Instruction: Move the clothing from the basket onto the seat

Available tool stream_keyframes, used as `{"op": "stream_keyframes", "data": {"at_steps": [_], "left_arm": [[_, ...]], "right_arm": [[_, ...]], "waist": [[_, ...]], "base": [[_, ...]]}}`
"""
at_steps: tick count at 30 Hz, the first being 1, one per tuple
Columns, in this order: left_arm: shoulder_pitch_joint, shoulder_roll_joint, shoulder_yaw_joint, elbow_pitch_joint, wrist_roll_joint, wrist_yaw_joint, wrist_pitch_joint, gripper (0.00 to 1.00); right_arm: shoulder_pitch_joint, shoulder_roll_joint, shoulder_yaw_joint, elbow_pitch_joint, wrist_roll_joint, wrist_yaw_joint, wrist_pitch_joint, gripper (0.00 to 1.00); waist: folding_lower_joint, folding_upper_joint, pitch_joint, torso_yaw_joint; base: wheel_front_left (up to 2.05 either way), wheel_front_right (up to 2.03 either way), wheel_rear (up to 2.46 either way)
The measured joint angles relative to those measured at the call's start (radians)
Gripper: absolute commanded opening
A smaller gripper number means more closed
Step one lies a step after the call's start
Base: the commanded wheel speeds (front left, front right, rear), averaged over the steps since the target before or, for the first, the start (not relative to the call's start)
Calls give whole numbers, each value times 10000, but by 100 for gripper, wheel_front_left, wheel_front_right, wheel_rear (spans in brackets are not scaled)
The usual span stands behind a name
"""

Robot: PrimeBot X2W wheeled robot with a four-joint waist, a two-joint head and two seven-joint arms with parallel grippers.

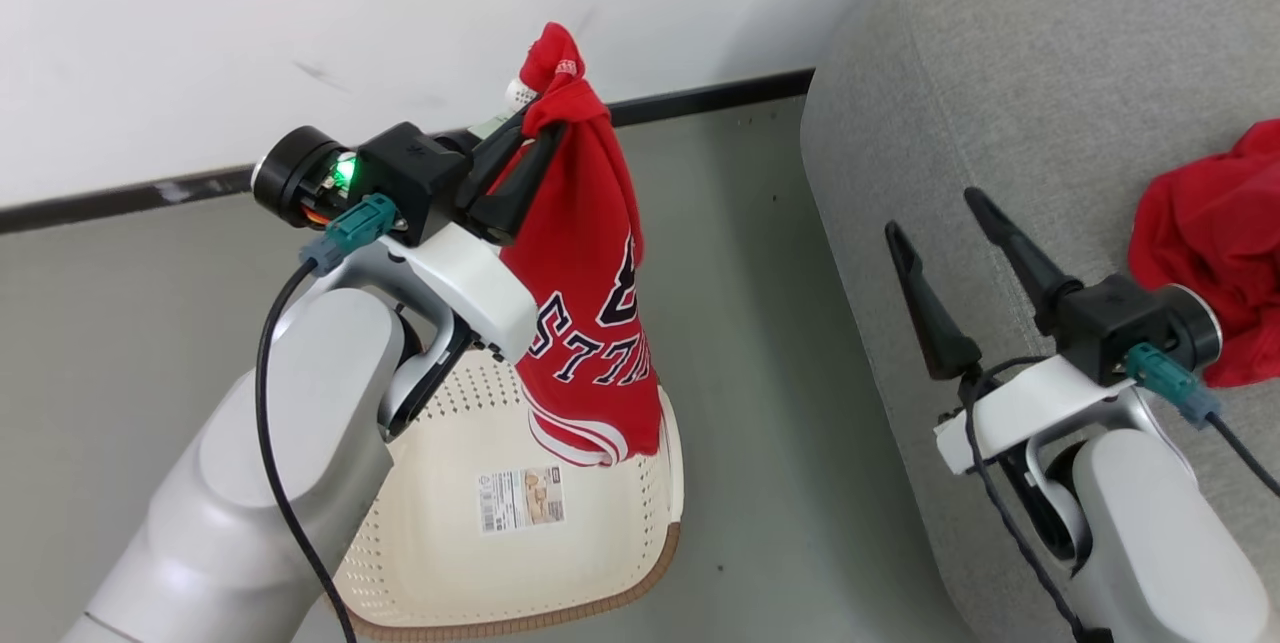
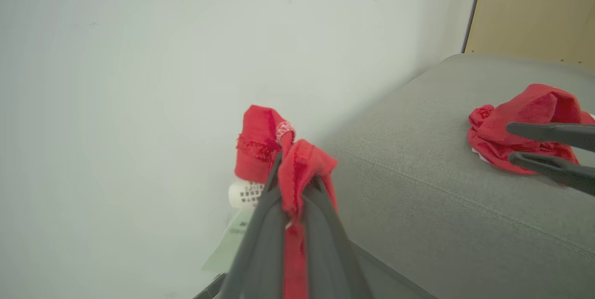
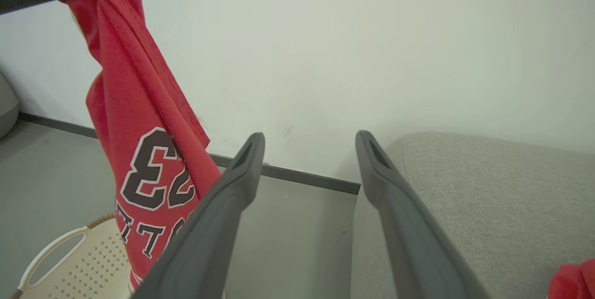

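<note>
While the left end effector point(image 1: 545, 128) pinches the top of a red jersey point(image 1: 585, 323), fingers closed on the cloth, the garment hangs below it, hem at the rim of the basket point(image 1: 440, 543); contact there is unclear. The transfer step appears to be in hand. The next move likely calls for carrying the jersey sideways towards the right end effector point(image 1: 934, 211), which hovers spread wide and empty over the seat point(image 1: 1000, 73). Count: two red garments, one held and a second garment point(image 1: 1210, 253) lying just beyond the right end effector; one basket; one seat.
</note>
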Motion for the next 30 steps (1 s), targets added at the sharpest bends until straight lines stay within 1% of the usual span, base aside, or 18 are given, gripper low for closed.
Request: {"op": "stream_keyframes", "data": {"at_steps": [5, 13, 20, 30], "left_arm": [[-133, -165, -153, -140, -245, -79, 265, 0], [-170, -412, -548, -337, -546, -86, 717, 0], [-172, -612, -899, -527, -754, -132, 1152, 0], [-172, -782, -1225, -941, -1166, -161, 1595, 0]], "right_arm": [[272, -157, 556, 328, -8, 2, 0, 100], [592, -219, 1831, 909, 10, 2, 0, 100], [556, -326, 2527, 1289, 25, 2, 0, 100], [172, -311, 4092, 2111, 211, 2, 0, 100]], "waist": [[0, 0, -533, 14], [0, 0, -1304, 11], [0, 0, -1864, 21], [0, 0, -2530, 165]], "base": [[0, 0, 0], [0, 0, 0], [0, 0, 0], [0, 0, 0]]}}
